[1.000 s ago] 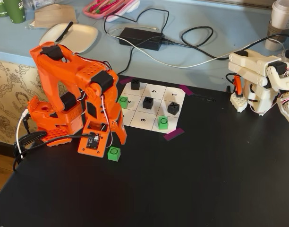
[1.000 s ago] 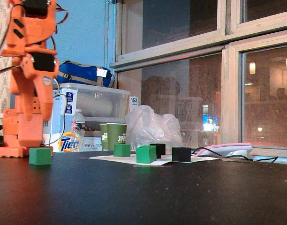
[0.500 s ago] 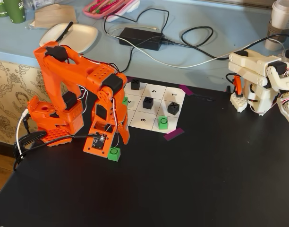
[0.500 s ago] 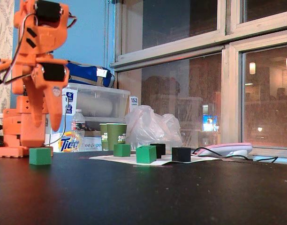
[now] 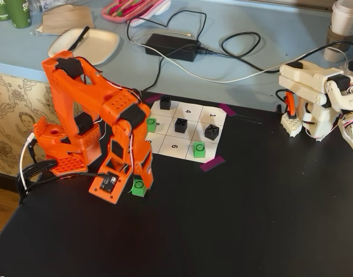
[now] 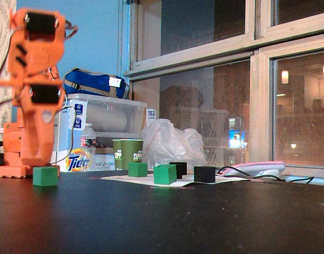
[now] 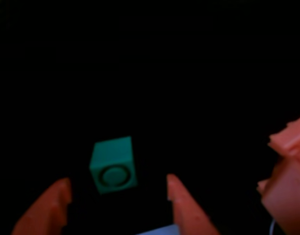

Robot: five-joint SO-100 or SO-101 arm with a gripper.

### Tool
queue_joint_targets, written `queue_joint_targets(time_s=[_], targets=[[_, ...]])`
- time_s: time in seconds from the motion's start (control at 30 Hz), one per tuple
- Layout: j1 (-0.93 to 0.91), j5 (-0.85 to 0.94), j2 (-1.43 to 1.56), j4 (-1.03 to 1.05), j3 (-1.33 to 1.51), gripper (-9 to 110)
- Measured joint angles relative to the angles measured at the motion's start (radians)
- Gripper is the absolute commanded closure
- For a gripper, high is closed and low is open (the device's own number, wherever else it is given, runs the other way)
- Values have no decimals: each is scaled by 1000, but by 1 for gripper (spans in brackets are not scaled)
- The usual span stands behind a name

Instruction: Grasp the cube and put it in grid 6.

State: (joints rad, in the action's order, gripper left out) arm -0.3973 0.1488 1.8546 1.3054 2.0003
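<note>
A green cube [image 5: 138, 187] with a dark circle on top sits on the black table, off the paper grid, at its near left. It also shows in the wrist view [image 7: 113, 165] and low at the left of a fixed view [image 6: 45, 176]. My orange gripper [image 7: 118, 190] hangs over it, open and empty, with the cube just ahead of the gap between the fingertips [image 7: 178, 198]. In a fixed view the gripper [image 5: 132, 176] points down right beside the cube. Grid 6 [image 5: 174, 146] is a bare white cell in the grid's near row.
Two more green cubes [image 5: 151, 124] [image 5: 199, 150] and three black cubes [image 5: 165, 104] [image 5: 181, 125] [image 5: 211, 131] stand on other grid cells. A white robot arm [image 5: 315, 98] stands at the right. Cables, a power brick [image 5: 171, 46] and a plate [image 5: 87, 43] lie behind.
</note>
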Motion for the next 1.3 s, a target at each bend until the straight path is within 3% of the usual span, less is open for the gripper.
queue_joint_targets(time_s=[0.6,0.67,0.7,1.1,1.3], targets=[[64,37,-11,-130,106,70],[69,37,-11,-144,115,84],[71,37,-11,-155,117,101],[71,32,48,-196,143,101],[126,2,158,-78,81,101]])
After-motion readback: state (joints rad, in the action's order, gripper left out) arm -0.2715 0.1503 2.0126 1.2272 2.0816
